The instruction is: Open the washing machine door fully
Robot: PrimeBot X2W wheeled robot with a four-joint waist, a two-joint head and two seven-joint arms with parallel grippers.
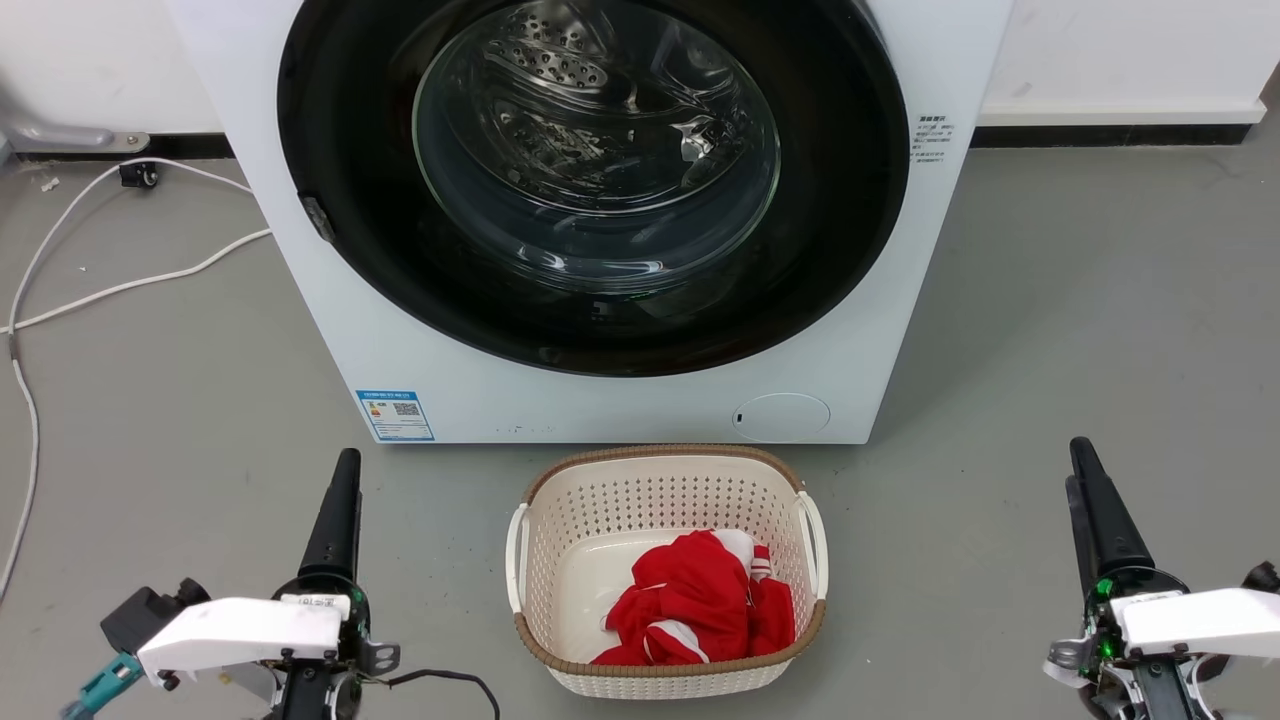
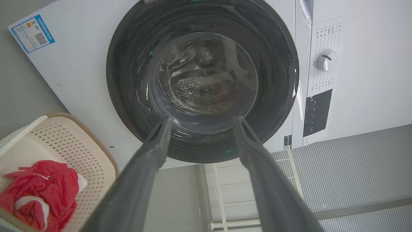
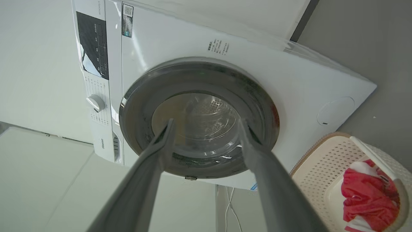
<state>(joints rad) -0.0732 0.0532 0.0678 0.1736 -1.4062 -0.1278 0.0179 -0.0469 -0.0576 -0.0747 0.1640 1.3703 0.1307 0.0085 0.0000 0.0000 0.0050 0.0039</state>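
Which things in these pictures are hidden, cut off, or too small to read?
Head view: top of the washing machine door, cut off by the upper edge.
Head view: small print beside the door, too small to read.
Head view: basket bottom beneath the red cloth, covered by it.

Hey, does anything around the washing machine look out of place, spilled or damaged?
Nothing looks damaged or spilled. The washing machine door looks shut. Only a white cable trails loose across the floor on the robot's left.

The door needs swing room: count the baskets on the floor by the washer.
1. The basket sits on the floor just before the washing machine door, red cloth inside. Others may lie outside the views.
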